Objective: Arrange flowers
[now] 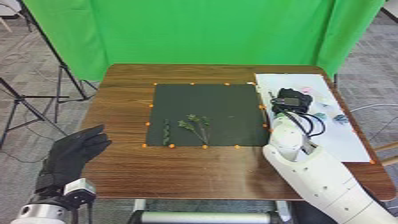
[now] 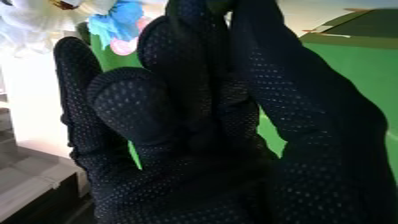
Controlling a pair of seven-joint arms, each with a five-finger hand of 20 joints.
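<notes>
Branching sprig [image 1: 197,127]: though it lies beside the slender sprig [image 1: 166,132] on the near part of the dark mat [image 1: 200,100], I'd call the arrangement only partly made.
Left to place: the pink flower [image 1: 306,90] and blue flower [image 2: 120,19], I suppose, by the white sheet.
Sprigs' lie: both run roughly near to far; the branching one's leafy heads point away from the robot, leaning left.
White sheet [image 1: 346,145]: right hand [image 1: 291,100] above it, nearly closed, no stem visible in it.
Tabletop [image 1: 178,175]: left hand [image 1: 71,152] at its left side, relaxed, empty.
</notes>
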